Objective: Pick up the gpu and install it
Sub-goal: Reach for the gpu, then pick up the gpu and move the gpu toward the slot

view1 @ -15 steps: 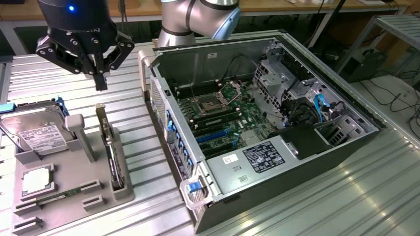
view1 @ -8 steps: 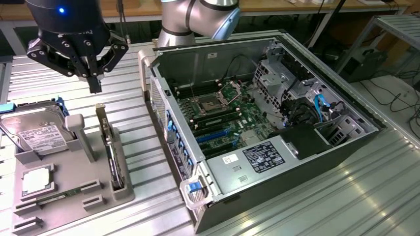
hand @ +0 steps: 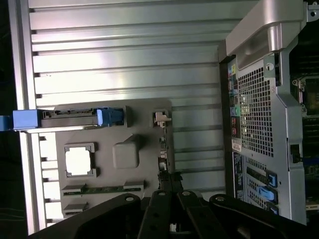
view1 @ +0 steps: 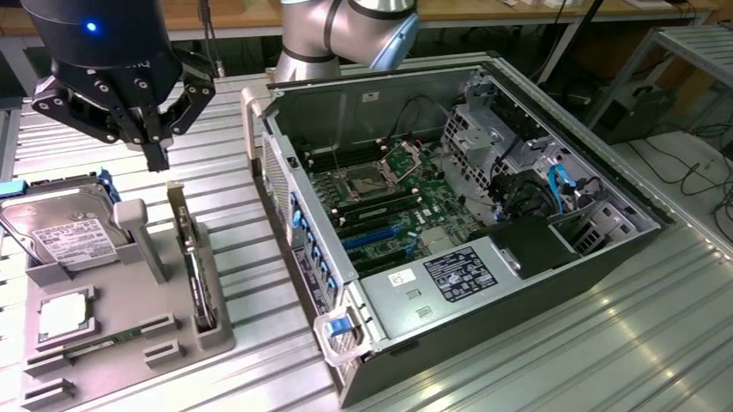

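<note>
The gpu [view1: 197, 270] stands on edge in a slot along the grey holder [view1: 220, 342], dark and slim, with its silver bracket at the far end. My black gripper [view1: 157, 159] hangs above that far end, shut with nothing between its fingers, clear of the card. In the wrist view the gripper [hand: 169, 188] points down near one end of the gpu [hand: 162, 149], which runs as a thin line along the edge of the holder [hand: 144, 132]. The open computer case [view1: 458, 197] lies on its side at the exterior view's right, motherboard exposed.
On the holder also rest a silver hard drive [view1: 63, 227], a square processor [view1: 63, 316] and a narrow memory stick [view1: 86, 348]. The case's perforated rear panel [hand: 256, 114] sits close beside the holder. Ribbed metal tabletop [view1: 641, 343] surrounds everything.
</note>
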Controlling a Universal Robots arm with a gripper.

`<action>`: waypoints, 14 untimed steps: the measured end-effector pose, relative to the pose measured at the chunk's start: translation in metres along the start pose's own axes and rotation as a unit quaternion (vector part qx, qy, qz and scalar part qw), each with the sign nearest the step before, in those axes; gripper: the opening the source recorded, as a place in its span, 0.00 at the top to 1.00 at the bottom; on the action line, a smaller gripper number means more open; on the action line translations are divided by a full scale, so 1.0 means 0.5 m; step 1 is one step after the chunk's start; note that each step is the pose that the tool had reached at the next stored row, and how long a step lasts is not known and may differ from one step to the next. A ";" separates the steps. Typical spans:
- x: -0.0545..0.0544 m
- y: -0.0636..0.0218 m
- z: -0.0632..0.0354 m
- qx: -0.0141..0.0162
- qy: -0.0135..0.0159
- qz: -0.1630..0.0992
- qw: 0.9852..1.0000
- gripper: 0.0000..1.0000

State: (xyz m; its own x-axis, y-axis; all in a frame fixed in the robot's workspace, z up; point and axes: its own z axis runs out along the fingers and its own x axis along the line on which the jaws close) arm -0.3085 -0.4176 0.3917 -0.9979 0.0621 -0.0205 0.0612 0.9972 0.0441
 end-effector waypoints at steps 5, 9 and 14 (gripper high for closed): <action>0.002 -0.015 0.000 0.000 0.000 -0.002 1.000 0.89; 0.002 -0.019 0.001 0.000 0.000 -0.003 1.000 0.89; 0.003 -0.021 0.001 0.000 0.000 -0.004 1.000 0.89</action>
State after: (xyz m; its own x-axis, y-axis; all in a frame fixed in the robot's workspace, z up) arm -0.3107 -0.4279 0.3909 -0.9983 0.0545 -0.0201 0.0535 0.9976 0.0443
